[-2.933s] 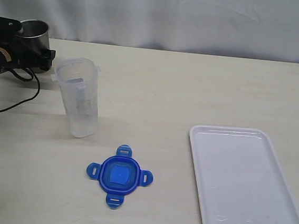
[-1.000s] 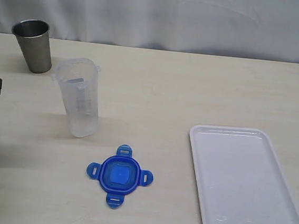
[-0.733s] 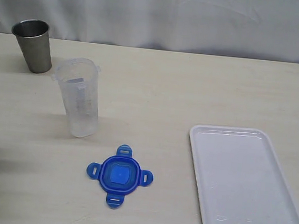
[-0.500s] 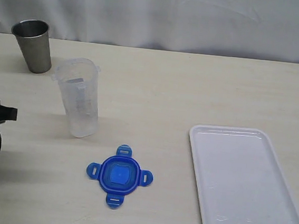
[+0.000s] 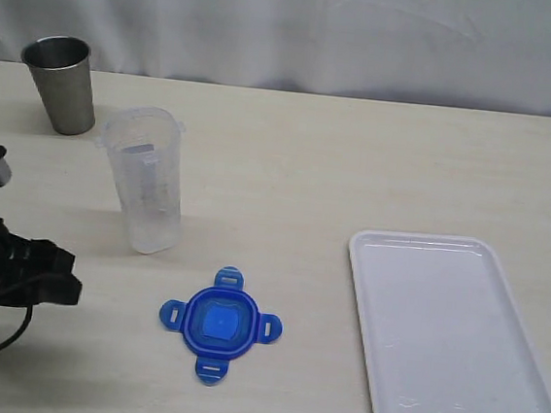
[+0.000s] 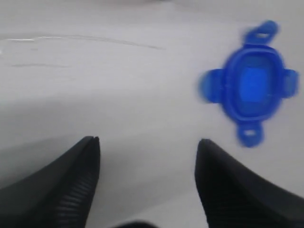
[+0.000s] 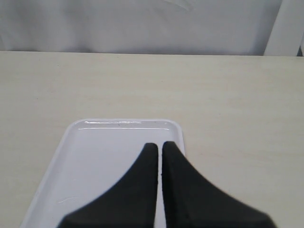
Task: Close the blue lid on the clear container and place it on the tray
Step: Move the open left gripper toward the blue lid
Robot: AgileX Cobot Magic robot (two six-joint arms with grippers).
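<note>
L end effector (image 6: 147, 141) spread wide, nothing betw. fingers; blue lid (image 6: 251, 88) lies flat on worktop (image 5: 357, 166) just ahead of it, off to one side. Near it, clear container (image 5: 146, 182) upright, open-topped. R end effector (image 7: 159, 145) pinched narrow, empty, above tray (image 7: 95, 152).

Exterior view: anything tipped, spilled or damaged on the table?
Nothing stands out. The clear container and steel cup stand upright, the blue lid lies flat on the table near the container, and the tray sits flat, apart.
</note>
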